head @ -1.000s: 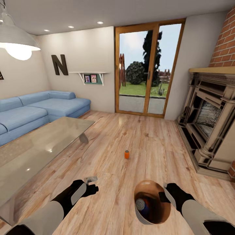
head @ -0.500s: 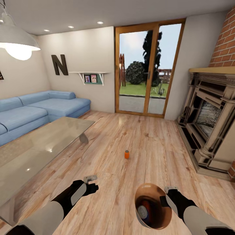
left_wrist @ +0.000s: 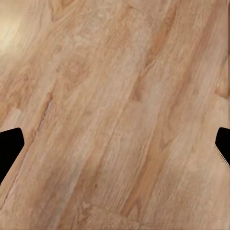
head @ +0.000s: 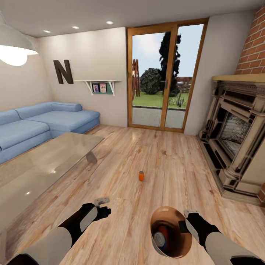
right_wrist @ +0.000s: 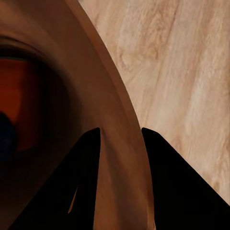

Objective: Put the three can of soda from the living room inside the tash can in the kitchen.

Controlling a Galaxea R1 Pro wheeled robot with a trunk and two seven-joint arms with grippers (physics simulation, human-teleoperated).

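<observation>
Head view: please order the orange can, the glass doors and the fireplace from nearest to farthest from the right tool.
From the right tool, which grips the trash can rim:
1. Orange can, on the floor ahead, toward the left.
2. Fireplace, along the right wall.
3. Glass doors, at the far end of the room.

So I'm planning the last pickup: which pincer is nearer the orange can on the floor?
Left, narrowly. The left pincer is empty, short of the orange can and to its left; the right pincer sits lower, gripping the bucket rim.
</observation>
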